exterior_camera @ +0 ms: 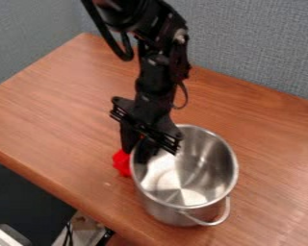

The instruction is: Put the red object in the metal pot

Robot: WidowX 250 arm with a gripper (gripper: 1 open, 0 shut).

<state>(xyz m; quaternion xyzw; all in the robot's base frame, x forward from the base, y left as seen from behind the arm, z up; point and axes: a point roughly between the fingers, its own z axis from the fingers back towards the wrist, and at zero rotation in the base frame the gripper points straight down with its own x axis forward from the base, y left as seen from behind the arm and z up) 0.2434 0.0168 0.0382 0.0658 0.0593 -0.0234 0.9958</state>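
Observation:
The metal pot (211,197) stands on the wooden table near its front edge, shiny and empty inside. The red object (120,162) shows only as a small red patch outside the pot's left wall, low by the table top. The rest of it is hidden behind my fingers and the pot rim. My gripper (143,150) points down from the black arm, over the pot's left rim, with its fingertips right at the red object. The fingers are dark and blurred, so how the jaws stand and whether they grip the block is unclear.
The brown wooden table (47,96) stretches to the left and to the back right. Its front edge runs just below the pot, with dark floor beyond. A grey wall (246,38) stands behind, and black cables hang along the arm (150,43).

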